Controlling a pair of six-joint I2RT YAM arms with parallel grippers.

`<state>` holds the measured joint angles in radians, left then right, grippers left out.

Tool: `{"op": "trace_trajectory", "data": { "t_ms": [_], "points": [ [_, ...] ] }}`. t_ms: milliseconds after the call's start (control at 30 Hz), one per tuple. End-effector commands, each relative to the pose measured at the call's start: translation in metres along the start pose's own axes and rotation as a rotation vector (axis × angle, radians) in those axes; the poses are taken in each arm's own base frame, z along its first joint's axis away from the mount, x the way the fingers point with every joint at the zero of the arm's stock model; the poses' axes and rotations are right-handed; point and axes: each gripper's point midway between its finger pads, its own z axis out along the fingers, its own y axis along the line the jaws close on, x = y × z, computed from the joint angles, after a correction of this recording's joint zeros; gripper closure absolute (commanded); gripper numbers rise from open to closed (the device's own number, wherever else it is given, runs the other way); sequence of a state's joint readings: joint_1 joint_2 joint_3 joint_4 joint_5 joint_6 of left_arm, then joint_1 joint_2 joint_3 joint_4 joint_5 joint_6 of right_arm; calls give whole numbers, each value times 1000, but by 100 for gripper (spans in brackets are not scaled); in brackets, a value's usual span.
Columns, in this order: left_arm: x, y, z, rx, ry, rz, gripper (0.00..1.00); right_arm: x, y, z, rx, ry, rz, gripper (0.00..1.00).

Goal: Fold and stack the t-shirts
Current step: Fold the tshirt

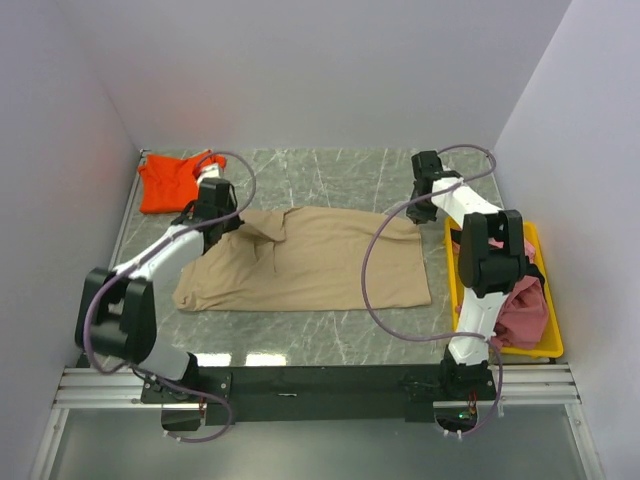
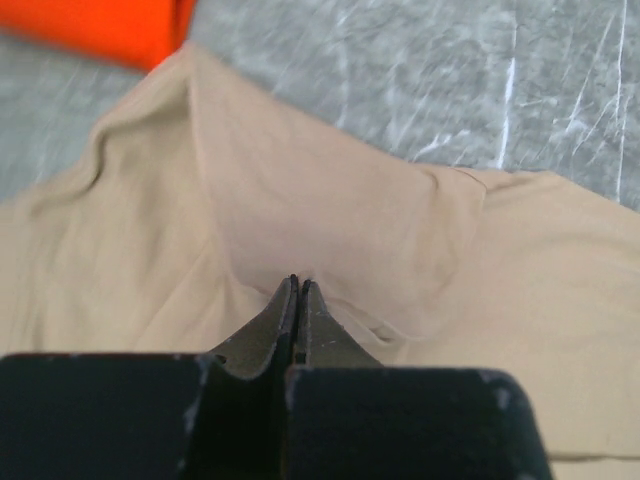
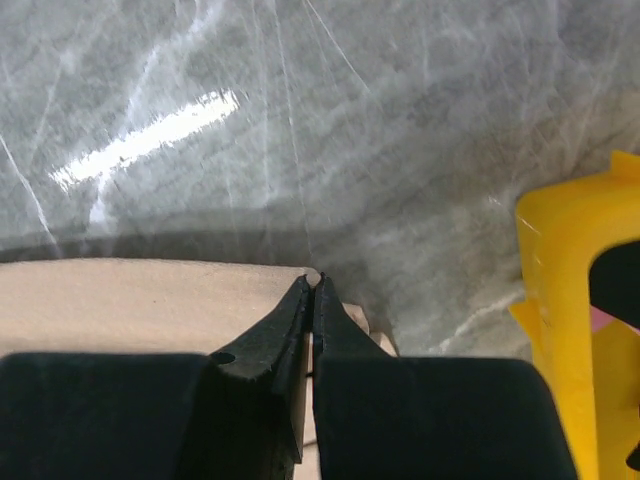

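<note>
This fold is barely begun: the large tan-beige cloth t-shirt (image 1: 310, 265) is pinched along its far edge by the left hand (image 2: 298, 285) and the right hand (image 3: 315, 283). The orange-red cloth t-shirt (image 1: 165, 182) is left roughly folded at the far-left corner.

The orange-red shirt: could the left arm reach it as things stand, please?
Probably yes, once freed: the orange-red shirt lies just beyond the left gripper, nothing between, but that gripper is shut on the tan shirt.

Pink shirt (image 1: 525, 315) partly behind right arm (image 1: 490, 255), orange shirt (image 2: 90, 25) cropped
</note>
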<state>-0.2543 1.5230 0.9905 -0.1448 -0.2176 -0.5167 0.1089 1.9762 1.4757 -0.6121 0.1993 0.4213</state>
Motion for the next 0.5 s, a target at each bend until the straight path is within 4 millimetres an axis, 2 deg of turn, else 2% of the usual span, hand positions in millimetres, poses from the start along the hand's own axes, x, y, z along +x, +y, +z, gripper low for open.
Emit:
{"op": "trace_trajectory", "data": {
  "t_ms": [0,33,67,167,300,467],
  "points": [
    [-7,13,-36,-42,-62,-117,100,-12,-2,-22,-6,-77,5,100],
    [3,19,-40,-52,-47,-123,100,-11,-4,-24,-4,-78,7,100],
    [3,23,-51,-58,-54,-141,100,-8,-6,-25,0,-73,5,100],
    [14,32,-65,-85,-37,-199,100,-4,-11,-32,4,-77,4,100],
    [24,37,-74,-115,-4,-280,100,-8,-14,-43,6,-103,9,100],
    [18,38,-83,-130,-9,-307,100,-12,-18,-55,11,-123,6,100]
  ]
}}
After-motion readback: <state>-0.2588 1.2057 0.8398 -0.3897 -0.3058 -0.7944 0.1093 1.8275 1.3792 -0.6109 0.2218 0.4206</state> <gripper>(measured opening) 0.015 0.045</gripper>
